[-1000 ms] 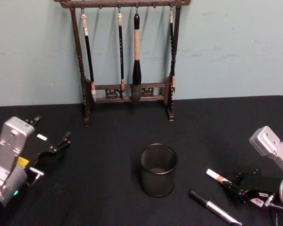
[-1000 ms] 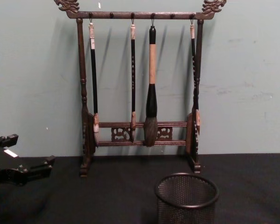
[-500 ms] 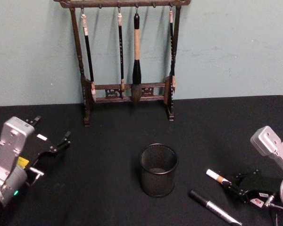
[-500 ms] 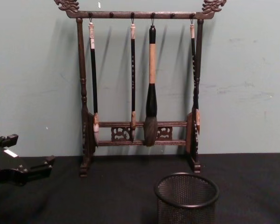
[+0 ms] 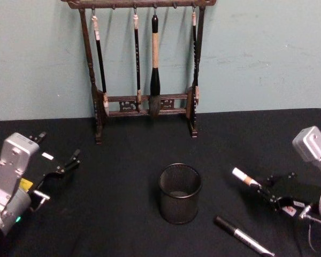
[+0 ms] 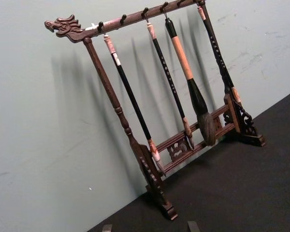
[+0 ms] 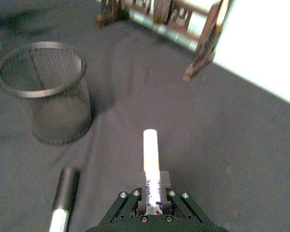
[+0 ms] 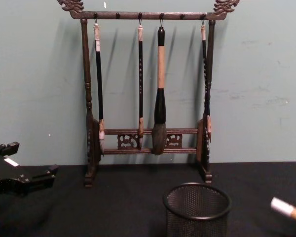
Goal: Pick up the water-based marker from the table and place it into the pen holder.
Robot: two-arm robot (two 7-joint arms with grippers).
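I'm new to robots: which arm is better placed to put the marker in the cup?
Right. The right tool holds the marker up beside the cup; the left tool sits open, far across the table.

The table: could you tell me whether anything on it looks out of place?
Nothing spilled or damaged. The pen holder stands upright; the right gripper holds the water-based marker. A black-capped pen lies loose nearby. The left gripper sits open, parked.

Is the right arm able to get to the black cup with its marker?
Probably yes. The right gripper holds the marker near the cup, with just bare cloth between them; the black pen lies off that path.
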